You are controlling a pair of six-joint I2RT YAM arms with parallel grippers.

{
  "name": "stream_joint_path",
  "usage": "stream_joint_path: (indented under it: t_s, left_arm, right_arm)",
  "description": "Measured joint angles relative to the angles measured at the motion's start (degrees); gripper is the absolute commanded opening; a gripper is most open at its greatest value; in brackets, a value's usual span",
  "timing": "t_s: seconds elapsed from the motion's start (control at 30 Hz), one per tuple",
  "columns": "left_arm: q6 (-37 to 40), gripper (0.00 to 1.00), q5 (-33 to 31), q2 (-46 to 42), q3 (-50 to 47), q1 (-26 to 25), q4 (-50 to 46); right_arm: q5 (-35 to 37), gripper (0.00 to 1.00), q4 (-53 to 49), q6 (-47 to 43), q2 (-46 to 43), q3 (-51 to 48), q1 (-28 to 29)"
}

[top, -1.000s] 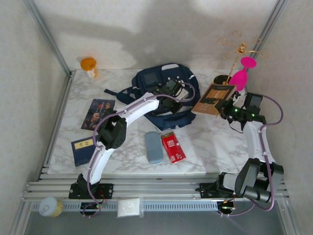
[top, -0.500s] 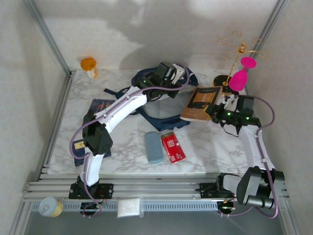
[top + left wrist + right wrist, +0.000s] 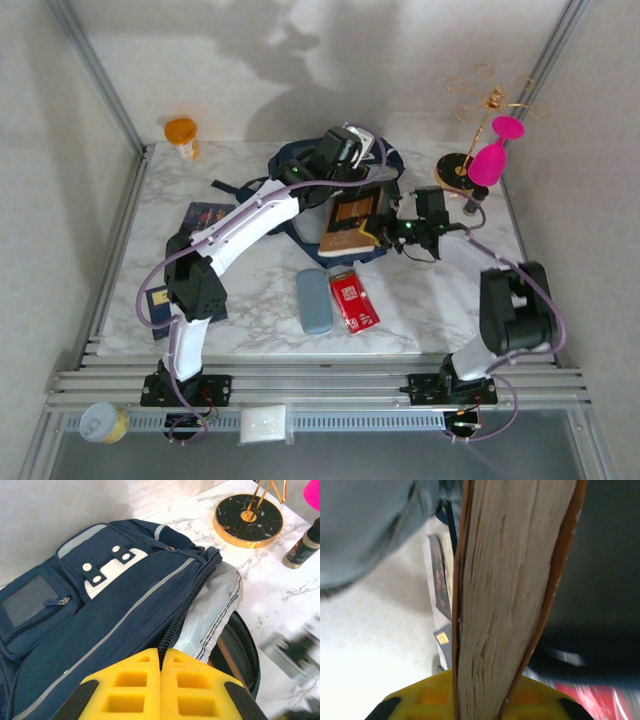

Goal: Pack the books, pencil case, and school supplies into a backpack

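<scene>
At the left of the top view, the blue book [image 3: 157, 300] and the navy book [image 3: 205, 215] lie flat on the table [image 3: 450, 300], untouched. In the upper middle, the left gripper [image 3: 348, 152] is clamped shut on the edge of the backpack [image 3: 292, 160]. Within the last second it has pulled that edge up, so the mouth now gapes toward the right, with grey lining showing in the left wrist view. Just right of it, the tan book [image 3: 350, 222] has swung in from just right of the backpack. It now sits at that mouth, pinched by its edge in the right gripper [image 3: 397, 232]. In the lower middle, the pencil case [image 3: 314, 300] and the red packet [image 3: 354, 302] wait. The first book looks ready to slide in, and four items remain.
</scene>
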Motion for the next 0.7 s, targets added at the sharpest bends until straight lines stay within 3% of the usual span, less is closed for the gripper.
stream_joint_path:
  t_s: [0.17, 0.3, 0.4, 0.6, 0.7]
  left_arm:
    - [-1.14, 0.0, -2.93, -1.77, -1.14, -0.24, 1.77]
    - [-1.92, 0.0, -4.59, -2.75, -2.21, -0.24, 3.23]
    - [-2.43, 0.0, -5.73, -2.84, -2.75, -0.24, 4.28]
    - [-2.78, 0.0, -6.8, -2.84, -3.85, -0.31, 5.11]
    - [-2.78, 0.0, -7.23, -2.84, -4.07, -0.39, 5.49]
  right_arm:
    - [-0.85, 0.12, 8.79, -0.87, 13.38, 9.49, 0.04]
    - [0.55, 0.17, 9.01, -4.31, 20.02, 15.32, 0.52]
    - [1.79, 0.34, 8.11, -7.41, 23.93, 18.34, 0.72]
    - [6.03, 0.52, 4.17, -13.31, 24.9, 18.36, 0.79]
    - [6.62, 0.53, 4.55, -13.81, 21.68, 14.03, 1.14]
